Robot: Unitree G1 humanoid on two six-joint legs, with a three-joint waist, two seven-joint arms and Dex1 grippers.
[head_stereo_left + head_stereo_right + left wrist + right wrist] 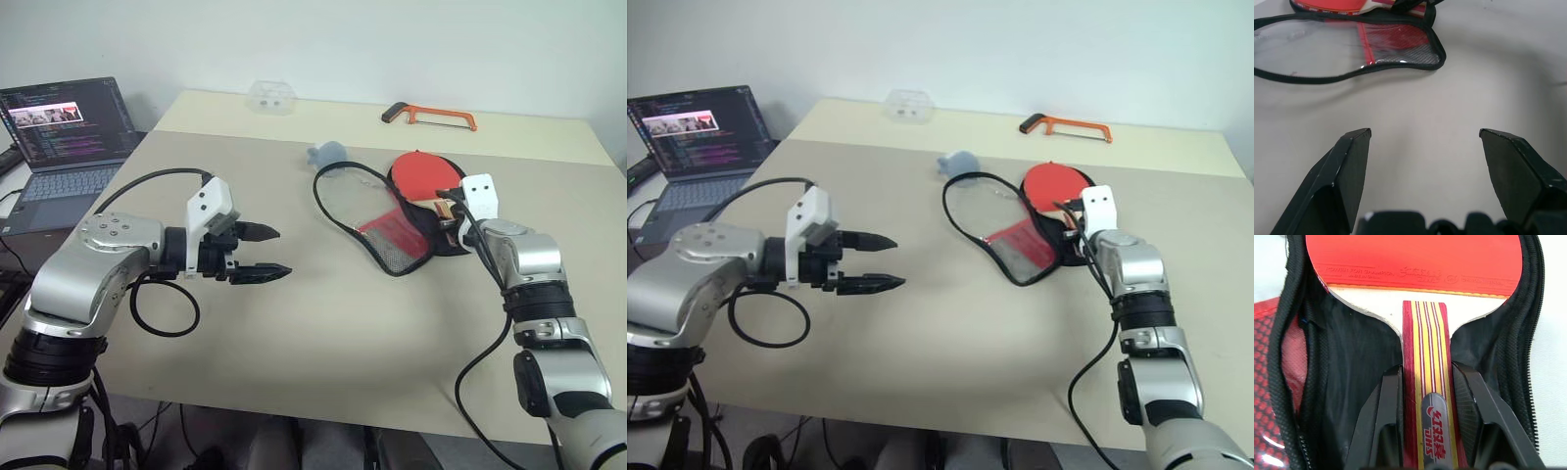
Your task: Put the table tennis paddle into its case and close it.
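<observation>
While the left gripper (263,253) hovers spread wide and empty over the table (323,323), the right gripper (1426,382) clamps the table tennis paddle (1420,264) handle, blade lying in the unzipped case (387,220) at two o'clock.

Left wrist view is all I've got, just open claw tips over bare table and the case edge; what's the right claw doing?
Observer: The right claw is shut on the paddle handle, one finger on each side.
Operator: Is the paddle in the case yet?
Observer: The table tennis paddle lies on the black half of the case, which is unzipped and spread flat.
Operator: Anything else on the table?
Observer: An orange hacksaw lies near the far edge.
</observation>
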